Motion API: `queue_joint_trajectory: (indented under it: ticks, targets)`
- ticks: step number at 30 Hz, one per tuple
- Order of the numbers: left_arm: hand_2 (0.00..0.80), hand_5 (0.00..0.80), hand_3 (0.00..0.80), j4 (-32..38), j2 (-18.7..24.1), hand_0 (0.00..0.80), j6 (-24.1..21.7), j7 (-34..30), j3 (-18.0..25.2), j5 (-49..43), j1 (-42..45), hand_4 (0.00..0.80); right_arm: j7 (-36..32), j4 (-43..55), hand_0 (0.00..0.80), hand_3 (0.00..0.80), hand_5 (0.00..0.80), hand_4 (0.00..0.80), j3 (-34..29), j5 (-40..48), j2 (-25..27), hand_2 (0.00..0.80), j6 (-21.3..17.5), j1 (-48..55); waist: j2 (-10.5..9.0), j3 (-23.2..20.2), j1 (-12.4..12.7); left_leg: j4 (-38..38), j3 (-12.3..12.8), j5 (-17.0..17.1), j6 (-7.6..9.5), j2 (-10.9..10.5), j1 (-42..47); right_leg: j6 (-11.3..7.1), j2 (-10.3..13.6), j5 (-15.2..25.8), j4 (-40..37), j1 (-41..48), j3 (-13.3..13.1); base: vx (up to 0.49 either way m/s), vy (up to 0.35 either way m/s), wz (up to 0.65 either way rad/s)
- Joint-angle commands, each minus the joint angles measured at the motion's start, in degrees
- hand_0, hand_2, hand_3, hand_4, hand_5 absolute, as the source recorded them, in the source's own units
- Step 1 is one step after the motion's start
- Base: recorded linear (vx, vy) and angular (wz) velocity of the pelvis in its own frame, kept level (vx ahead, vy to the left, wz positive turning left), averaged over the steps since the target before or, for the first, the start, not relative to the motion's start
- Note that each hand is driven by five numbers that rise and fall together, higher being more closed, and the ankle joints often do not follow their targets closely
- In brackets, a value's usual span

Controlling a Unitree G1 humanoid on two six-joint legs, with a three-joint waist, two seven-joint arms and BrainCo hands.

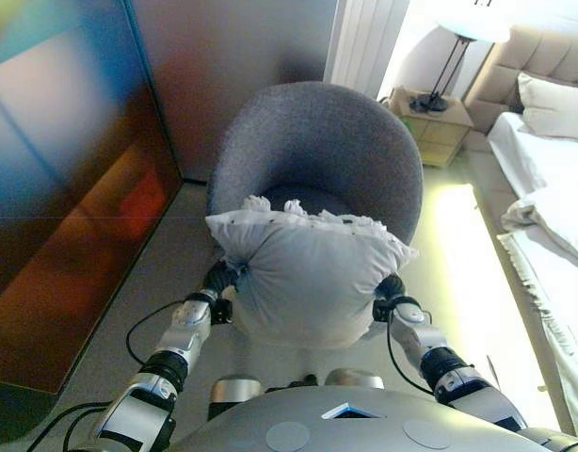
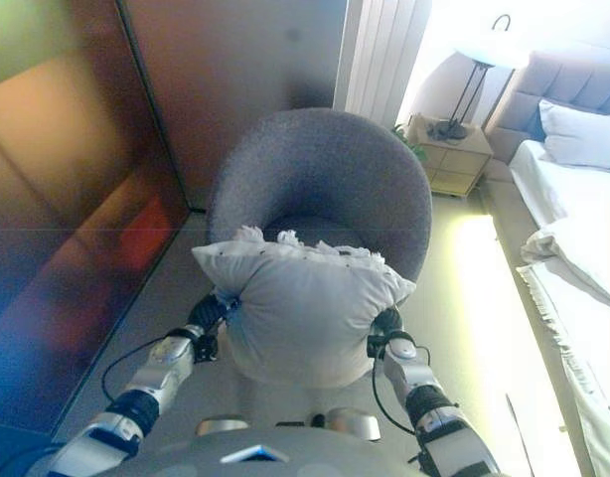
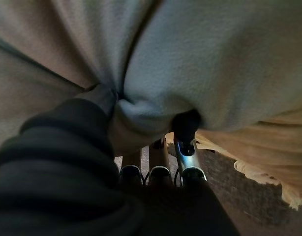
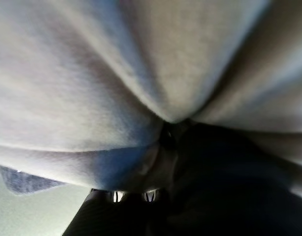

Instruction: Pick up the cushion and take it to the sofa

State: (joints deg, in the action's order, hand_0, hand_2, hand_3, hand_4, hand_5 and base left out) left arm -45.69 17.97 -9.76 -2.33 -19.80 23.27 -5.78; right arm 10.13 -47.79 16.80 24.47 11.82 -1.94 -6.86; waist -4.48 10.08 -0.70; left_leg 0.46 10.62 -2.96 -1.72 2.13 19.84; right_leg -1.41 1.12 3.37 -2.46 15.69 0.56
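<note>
1. pale floor point(image 1: 458, 273) is spreading under everything, running from the robot out to the far wall.
2. nearest, the left hand point(image 1: 220, 280) is pressing into one side of the cushion point(image 1: 303, 273); from its wrist camera the thumb point(image 3: 186, 128) is digging into the fabric and bunching it, so the hand is grasping the cushion.
3. the right hand point(image 1: 388, 290) is sinking into the opposite side; its fingers are buried in the cloth, so i cannot tell how they are set.
4. the pale grey cushion, with a frilled top edge, is hanging off the floor between both hands, just in front of the seat.
5. behind it a round grey armchair point(image 1: 317, 151) is standing.
6. further off, a bedside table point(image 1: 435, 127) carrying a lamp point(image 1: 463, 38) is sitting beside a bed point(image 1: 543, 179) with a white pillow point(image 1: 555, 108).
</note>
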Motion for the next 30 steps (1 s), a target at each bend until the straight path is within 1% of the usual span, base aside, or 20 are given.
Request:
queue_joint_trajectory:
  ticks: [1, 2, 5, 9, 13, 15, 16, 18, 19, 20, 21, 22, 23, 24, 25, 26, 27, 28, 29, 30]
  targets:
    - [0.800, 0.800, 0.800, -0.10, -4.65, 0.800, -9.39, -0.29, -5.47, 1.99, -12.13, 0.800, -2.56, 2.45, 0.800, 0.800, 0.800, 0.800, 1.34, 0.83, 0.52, 0.800, -6.52, -8.80, 2.24, -2.05, -0.74, 2.07, -3.79, -0.59, 1.14, -0.02, -7.98, -5.97, 2.99, 0.30, 3.39, -7.41, -0.29, -0.021, 0.107, 0.02]
    - [0.800, 0.800, 0.800, 0.02, -4.77, 0.800, -10.33, -0.65, -5.43, 1.86, -11.98, 0.800, -2.68, 2.76, 0.800, 0.800, 0.800, 0.800, 1.37, 0.50, 0.76, 0.800, -7.03, -8.43, 2.41, -2.11, -0.85, 2.07, -3.79, -0.66, 1.14, -0.15, -8.02, -5.85, 3.02, 0.11, 3.50, -7.53, -0.22, -0.038, 0.131, 0.01]
    - [0.800, 0.800, 0.800, 0.80, -5.11, 0.800, -15.74, -1.60, -6.12, 3.08, -10.98, 0.800, -2.34, 6.46, 0.800, 0.800, 0.800, 0.800, 1.41, -0.45, 1.97, 0.800, -8.75, -6.39, 3.18, -2.34, -1.49, 1.99, -3.61, -0.83, 1.07, -0.87, -8.13, -5.35, 3.32, -0.66, 4.10, -8.09, 0.50, -0.043, 0.110, -0.01]
    - [0.800, 0.800, 0.800, 4.15, -5.03, 0.800, -19.23, -2.55, -5.62, 4.15, -8.29, 0.800, -2.34, 14.39, 0.800, 0.800, 0.800, 0.800, 0.43, -3.17, 3.82, 0.800, -9.38, -2.04, 3.84, -3.04, -2.45, 2.37, -2.86, -1.20, 1.11, -1.39, -7.88, -4.49, 3.30, -2.09, 5.00, -7.79, 1.17, -0.044, 0.079, 0.00]
    - [0.800, 0.800, 0.800, 7.62, -4.37, 0.800, -22.95, -1.79, -4.71, 4.40, -5.71, 0.800, -2.49, 21.87, 0.800, 0.800, 0.800, 0.800, -0.23, -4.88, 4.67, 0.800, -10.39, 1.64, 3.73, -4.01, -3.09, 3.31, -2.30, -2.05, 1.13, -1.26, -7.50, -3.67, 2.75, -3.64, 5.55, -6.97, 1.41, -0.091, -0.020, 0.01]
    - [0.800, 0.800, 0.800, 10.60, -3.54, 0.800, -23.31, -2.34, -3.53, 4.76, -4.37, 0.800, -3.24, 25.06, 0.800, 0.800, 0.800, 0.800, -1.44, -5.63, 4.73, 0.800, -10.06, 2.50, 3.28, -4.36, -3.07, 6.00, -1.82, -2.92, 1.12, -0.74, -7.70, -2.70, 2.21, -4.51, 6.40, -6.48, 1.44, -0.141, -0.098, -0.04]
    - [0.800, 0.800, 0.800, 11.91, -3.21, 0.800, -23.55, -2.27, -3.23, 3.97, -3.86, 0.800, -3.43, 25.96, 0.800, 0.800, 0.800, 0.800, -1.91, -6.13, 4.61, 0.800, -9.97, 2.70, 2.89, -4.48, -2.96, 8.07, -1.51, -3.47, 0.92, -0.37, -8.13, -2.21, 2.09, -4.86, 6.95, -6.30, 1.64, -0.134, -0.125, -0.04]
    - [0.800, 0.800, 0.800, 13.89, -2.28, 0.800, -22.92, -2.55, -2.83, 3.91, -3.49, 0.800, -3.76, 28.27, 0.800, 0.800, 0.800, 0.800, -2.63, -5.99, 4.73, 0.800, -8.35, 2.28, 1.50, -4.26, -2.55, 15.46, -0.68, -4.82, 0.25, 1.18, -10.73, -1.23, 2.52, -5.15, 9.18, -6.39, 2.78, -0.155, -0.155, -0.05]
    - [0.800, 0.800, 0.800, 15.69, -1.94, 0.800, -21.91, -2.48, -2.52, 3.65, -3.83, 0.800, -3.48, 29.98, 0.800, 0.800, 0.800, 0.800, -2.81, -6.00, 4.84, 0.800, -7.03, 1.29, 0.15, -3.53, -1.90, 23.08, -1.20, -6.19, 0.13, 2.18, -14.44, -0.44, 2.97, -5.21, 10.67, -6.14, 3.53, -0.197, -0.173, -0.02]
    - [0.800, 0.800, 0.800, 16.61, -1.91, 0.800, -21.44, -2.37, -2.55, 3.66, -4.27, 0.800, -2.89, 30.81, 0.800, 0.800, 0.800, 0.800, -2.68, -5.84, 4.92, 0.800, -6.53, 0.38, -0.43, -3.20, -1.45, 28.46, -2.00, -6.66, 0.41, 2.69, -17.47, 0.15, 2.94, -5.57, 11.66, -5.95, 3.75, -0.201, -0.155, 0.01]
    - [0.800, 0.800, 0.800, 17.31, -1.94, 0.800, -21.24, -2.17, -2.69, 3.84, -4.60, 0.800, -2.37, 31.22, 0.800, 0.800, 0.800, 0.800, -2.59, -5.59, 4.95, 0.800, -6.25, -0.49, -0.62, -2.97, -1.12, 32.37, -2.82, -7.52, 1.18, 2.87, -19.72, 0.66, 2.67, -6.25, 12.56, -5.58, 3.67, -0.145, -0.080, 0.00]
    - [0.800, 0.800, 0.800, 17.65, -2.13, 0.800, -21.25, -2.03, -2.81, 3.82, -4.78, 0.800, -1.84, 31.29, 0.800, 0.800, 0.800, 0.800, -2.38, -5.76, 4.77, 0.800, -6.08, -1.31, -0.66, -2.89, -0.80, 33.98, -3.50, -8.38, 1.96, 2.83, -20.96, 0.92, 2.29, -7.11, 13.28, -5.03, 3.43, -0.081, -0.016, -0.05]
    - [0.800, 0.800, 0.800, 17.77, -2.55, 0.800, -21.24, -1.71, -3.08, 3.46, -4.74, 0.800, -1.58, 31.03, 0.800, 0.800, 0.800, 0.800, -2.21, -6.13, 4.36, 0.800, -5.89, -1.91, -0.60, -3.08, -0.47, 32.23, -4.02, -9.06, 2.46, 2.41, -20.81, 0.83, 1.76, -8.12, 13.82, -4.23, 3.04, 0.021, 0.053, -0.12]
    - [0.800, 0.800, 0.800, 17.38, -3.12, 0.800, -21.45, -1.56, -3.30, 3.19, -4.42, 0.800, -1.51, 30.71, 0.800, 0.800, 0.800, 0.800, -1.93, -6.62, 3.82, 0.800, -5.24, -2.45, -0.21, -3.42, -0.02, 27.12, -4.71, -8.45, 2.31, 1.40, -19.21, 0.45, 0.71, -9.41, 14.05, -2.71, 2.34, 0.083, 0.074, -0.14]
    - [0.800, 0.800, 0.800, 17.28, -3.28, 0.800, -21.42, -1.57, -3.34, 3.27, -4.29, 0.800, -1.63, 30.58, 0.800, 0.800, 0.800, 0.800, -1.87, -6.95, 3.65, 0.800, -4.93, -2.63, -0.02, -3.81, 0.07, 24.38, -4.99, -7.40, 2.01, 0.98, -18.82, 0.32, 0.26, -9.70, 13.95, -2.38, 2.08, 0.157, 0.094, -0.10]
    - [0.800, 0.800, 0.800, 17.23, -3.62, 0.800, -21.48, -1.37, -3.54, 3.28, -4.02, 0.800, -1.79, 30.31, 0.800, 0.800, 0.800, 0.800, -1.67, -7.25, 3.46, 0.800, -4.27, -2.99, 0.97, -4.45, 0.24, 17.62, -5.89, -3.58, 0.83, 0.26, -18.43, 0.14, -1.37, -10.49, 13.58, -1.21, 1.25, 0.186, 0.083, -0.26]
    - [0.800, 0.800, 0.800, 17.26, -3.79, 0.800, -21.90, -1.15, -3.62, 2.96, -3.65, 0.800, -1.94, 30.22, 0.800, 0.800, 0.800, 0.800, -1.46, -7.25, 3.47, 0.800, -3.94, -3.15, 1.63, -4.72, 0.61, 13.29, -6.63, -0.30, 0.03, -0.23, -18.80, 0.23, -2.53, -11.26, 13.28, 0.11, 0.42, 0.262, 0.104, -0.40]
    - [0.800, 0.800, 0.800, 17.51, -3.93, 0.800, -22.24, -0.82, -3.64, 2.83, -3.14, 0.800, -2.08, 30.22, 0.800, 0.800, 0.800, 0.800, -1.26, -7.32, 3.44, 0.800, -3.68, -3.09, 2.40, -5.15, 1.24, 9.05, -8.43, 3.17, -0.79, -0.80, -19.96, 0.40, -3.91, -12.22, 12.94, 1.70, -0.76, 0.295, 0.092, -0.50]
    - [0.800, 0.800, 0.800, 17.83, -4.06, 0.800, -22.44, -0.40, -3.57, 2.76, -2.59, 0.800, -2.28, 30.05, 0.800, 0.800, 0.800, 0.800, -1.04, -7.26, 3.37, 0.800, -3.60, -3.00, 2.80, -5.54, 1.99, 6.08, -10.42, 5.62, -1.23, -1.37, -20.87, 0.52, -4.91, -13.07, 12.52, 3.29, -2.16, 0.276, 0.074, -0.42]
    - [0.800, 0.800, 0.800, 18.14, -4.09, 0.800, -22.47, -0.12, -3.52, 2.57, -2.23, 0.800, -2.42, 29.97, 0.800, 0.800, 0.800, 0.800, -0.91, -7.24, 3.27, 0.800, -3.65, -2.88, 2.87, -5.64, 2.45, 4.34, -11.54, 6.68, -1.49, -1.67, -21.16, 0.55, -5.31, -13.50, 12.32, 4.13, -2.95, 0.261, 0.061, -0.34]
